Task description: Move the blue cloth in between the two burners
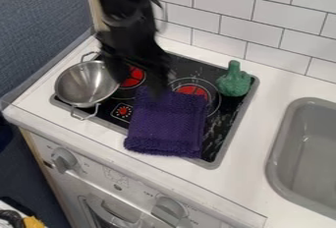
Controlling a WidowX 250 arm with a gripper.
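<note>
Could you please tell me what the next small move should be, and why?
Probably a small shift of the cloth toward the metal pan: it partly covers the burner nearer the green toy, and the gripper is at its back edge.

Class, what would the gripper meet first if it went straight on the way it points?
Pointing down, the gripper would probably meet the back edge of the purple-blue cloth first, though the gap between them is unclear.
</note>
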